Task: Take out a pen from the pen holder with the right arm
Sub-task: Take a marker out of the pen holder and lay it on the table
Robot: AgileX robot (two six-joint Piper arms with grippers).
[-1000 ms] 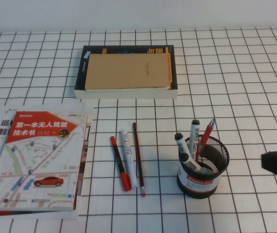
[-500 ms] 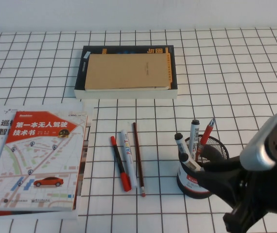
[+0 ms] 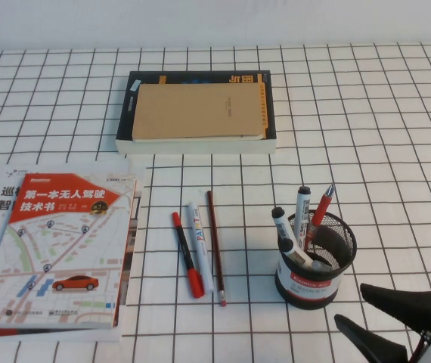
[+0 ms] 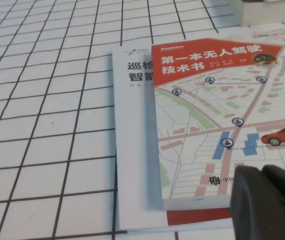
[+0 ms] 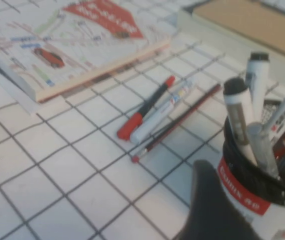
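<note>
Black mesh pen holder (image 3: 311, 281) holding pens (image 3: 302, 206), right tool (image 3: 350, 305) released just beside it, left tool (image 4: 263, 176) clenched over book (image 4: 207, 100)

R gripper (image 3: 350, 303) low at near-right corner of high view, pointing toward robot's left and a bit away from robot. Two black fingers (image 3: 397, 299) spread wide, tips well apart, empty. Only a pale bit of R wrist shows at frame edge; rest of arm out of frame. L gripper (image 4: 265, 185) seen only from own wrist cam: dark pads pressed together, held low, gripping nothing.
</note>
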